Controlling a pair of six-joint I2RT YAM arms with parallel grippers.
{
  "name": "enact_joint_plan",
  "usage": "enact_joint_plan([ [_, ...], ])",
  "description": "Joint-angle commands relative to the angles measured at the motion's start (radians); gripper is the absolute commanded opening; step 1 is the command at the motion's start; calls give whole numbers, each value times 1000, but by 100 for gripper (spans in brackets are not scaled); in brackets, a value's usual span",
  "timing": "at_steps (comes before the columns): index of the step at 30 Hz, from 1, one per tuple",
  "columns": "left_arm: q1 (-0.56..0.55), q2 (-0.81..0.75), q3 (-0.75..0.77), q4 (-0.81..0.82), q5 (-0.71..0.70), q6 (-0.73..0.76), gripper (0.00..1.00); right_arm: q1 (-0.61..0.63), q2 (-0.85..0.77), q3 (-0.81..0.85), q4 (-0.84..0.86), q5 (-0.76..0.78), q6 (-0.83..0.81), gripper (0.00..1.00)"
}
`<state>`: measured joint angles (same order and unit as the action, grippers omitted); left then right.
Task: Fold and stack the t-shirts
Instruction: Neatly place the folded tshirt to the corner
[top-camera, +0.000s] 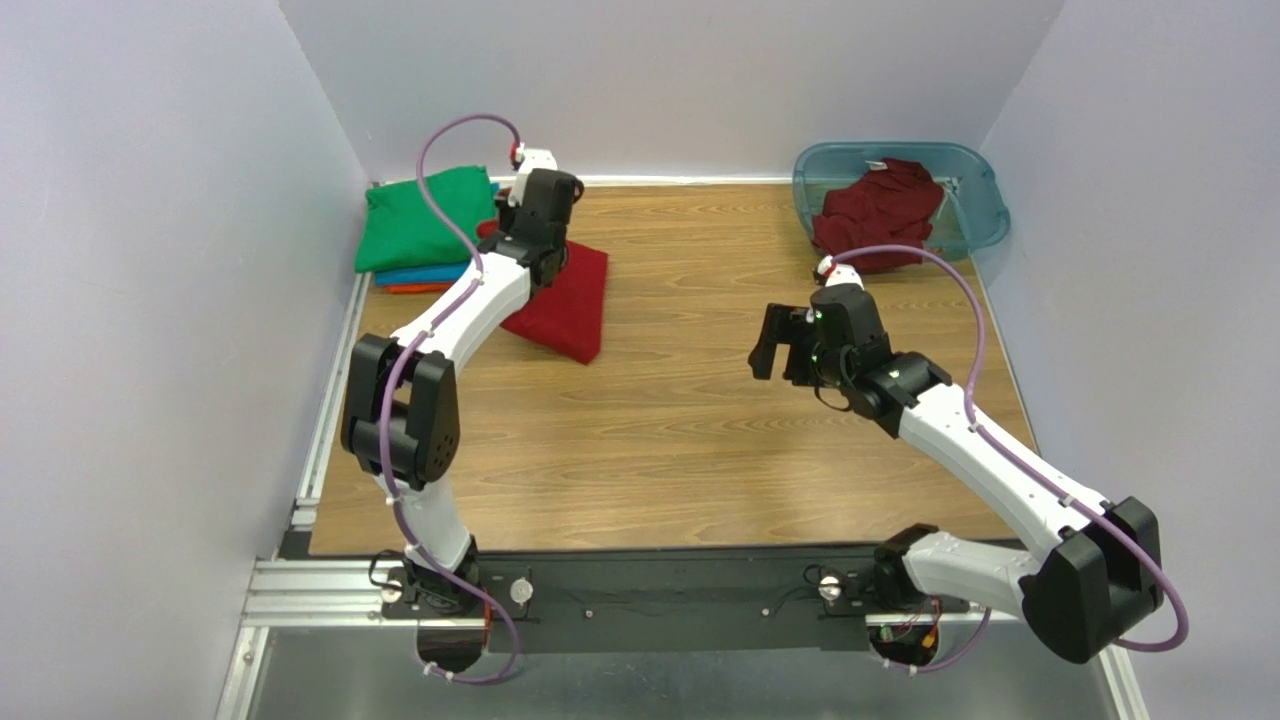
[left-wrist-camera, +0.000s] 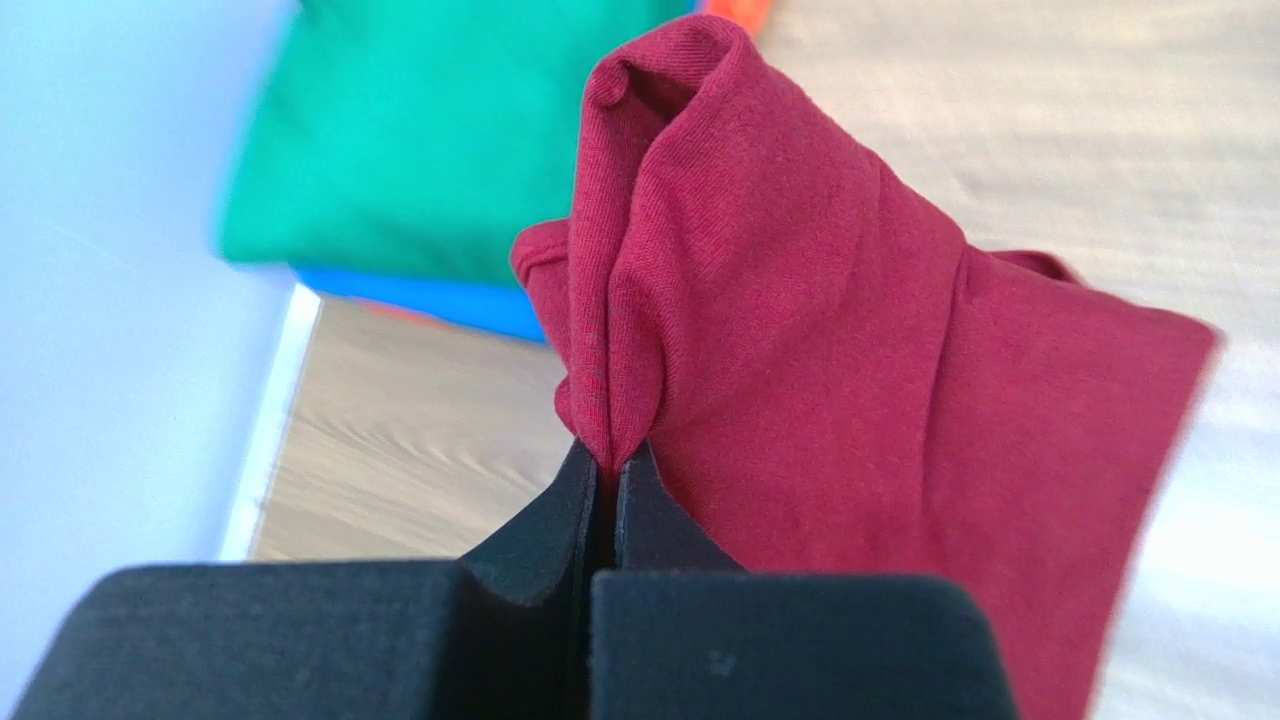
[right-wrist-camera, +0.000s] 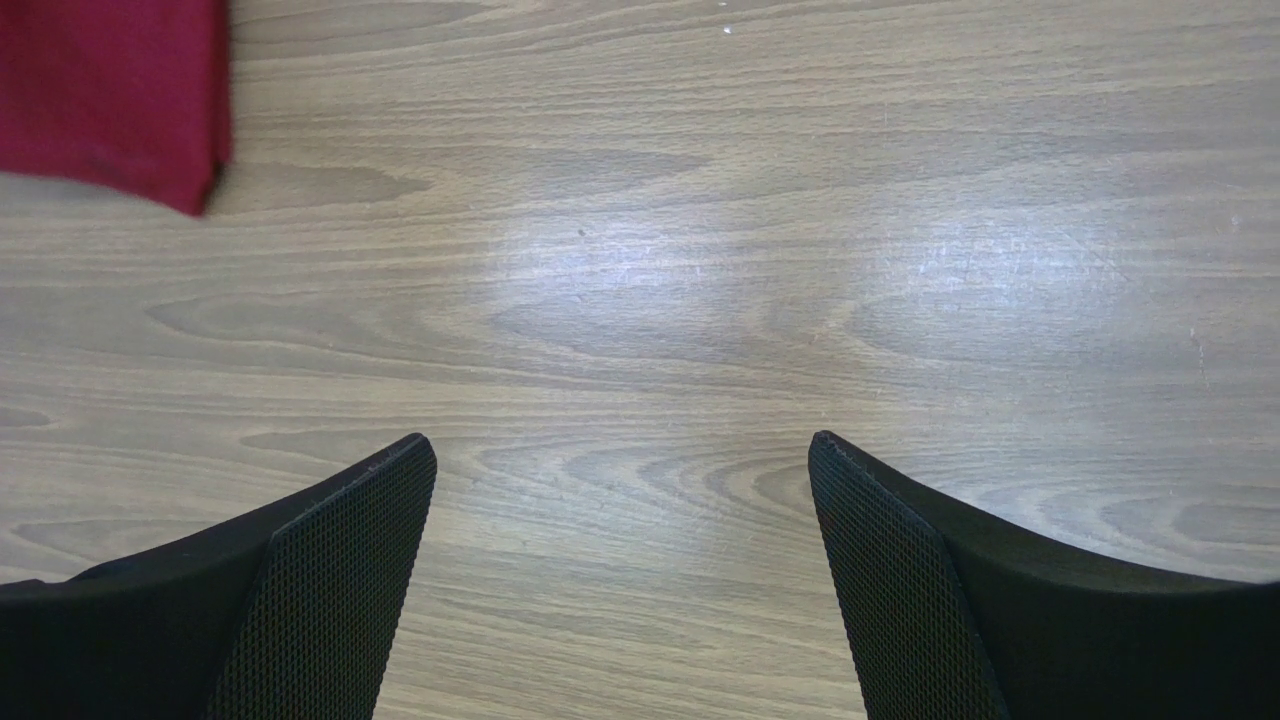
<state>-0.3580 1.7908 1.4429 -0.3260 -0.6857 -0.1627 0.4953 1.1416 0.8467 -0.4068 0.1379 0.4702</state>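
Left gripper (left-wrist-camera: 613, 455): jaws closed, pinching a raised fold of the red shirt (left-wrist-camera: 902, 390). This shirt lies on the table (top-camera: 676, 435), just beside the green shirt (top-camera: 425, 222). Right gripper (right-wrist-camera: 622, 480): jaws wide apart, holding nothing, above the table. Second red shirt (top-camera: 879, 210): in the tub (top-camera: 984, 210).

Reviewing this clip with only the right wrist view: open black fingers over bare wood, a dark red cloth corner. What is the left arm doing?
Observer: The left gripper is shut on a fold of the folded dark red cotton t-shirt.
Operator: Any stack yet?
Observer: A folded green cotton t-shirt lies on a blue one by the left wall.
Operator: Anything unfolded?
Observer: A crumpled dark red t-shirt sits in the translucent teal plastic tub.
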Motion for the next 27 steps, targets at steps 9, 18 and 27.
enact_joint_plan([
  [9,99,42,252,144,-57,367,0,-3,-28,-29,-13,63,-7,100],
  [18,134,67,396,134,20,488,0,-3,-5,-24,-13,78,-8,100],
  [27,140,73,525,87,92,448,0,-3,0,-24,-13,91,-7,100],
])
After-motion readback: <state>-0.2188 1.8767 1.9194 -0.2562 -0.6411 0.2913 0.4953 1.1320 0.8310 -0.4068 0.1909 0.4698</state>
